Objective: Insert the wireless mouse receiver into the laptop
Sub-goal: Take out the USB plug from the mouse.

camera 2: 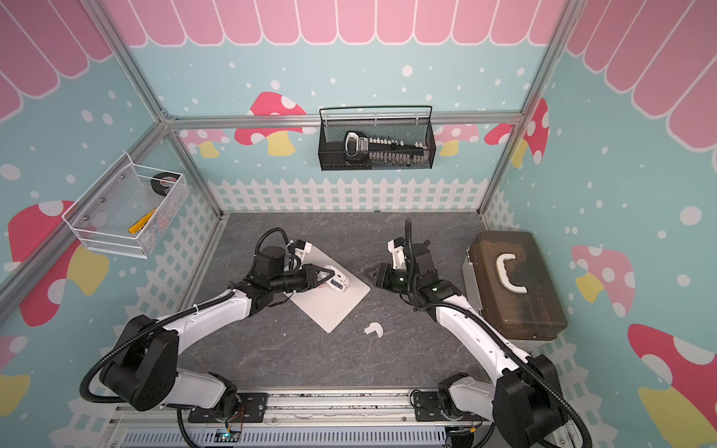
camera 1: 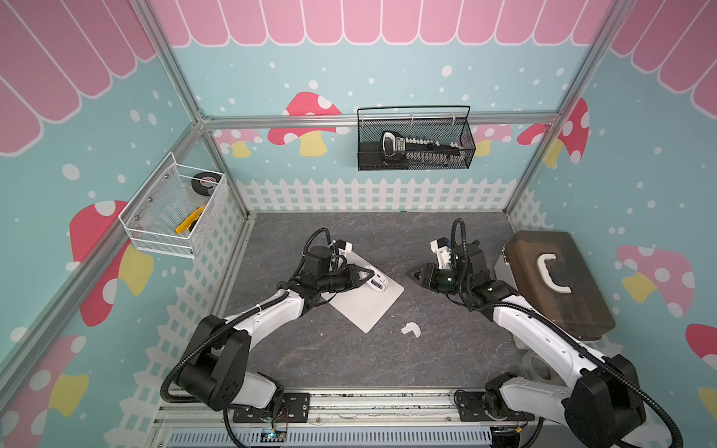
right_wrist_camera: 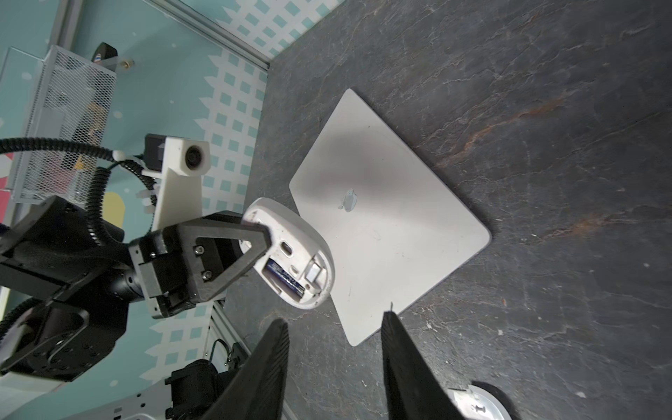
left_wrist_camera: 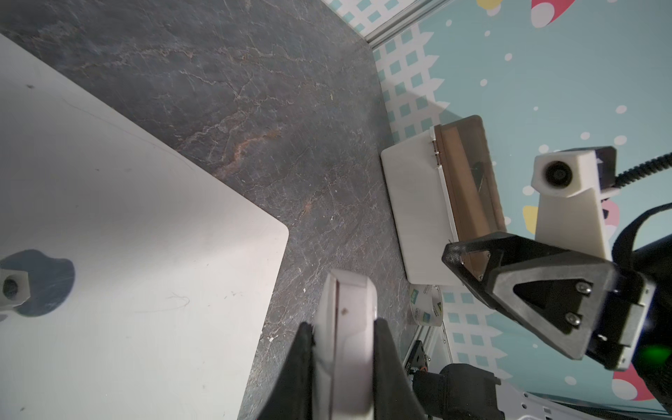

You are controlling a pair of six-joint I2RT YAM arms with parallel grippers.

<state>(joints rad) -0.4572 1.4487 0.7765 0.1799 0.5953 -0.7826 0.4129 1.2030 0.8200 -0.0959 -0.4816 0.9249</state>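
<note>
White mouse (right_wrist_camera: 294, 251) (upturned) in left tool (left_wrist_camera: 343, 325)

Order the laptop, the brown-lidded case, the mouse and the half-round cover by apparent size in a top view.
1. brown-lidded case
2. laptop, partly hidden by the left arm
3. mouse, partly hidden
4. half-round cover.

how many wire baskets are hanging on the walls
2. A white mesh basket hangs on the left wall, and a black mesh basket hangs on the back wall. I see no others, though the arms hide part of the scene.
</note>
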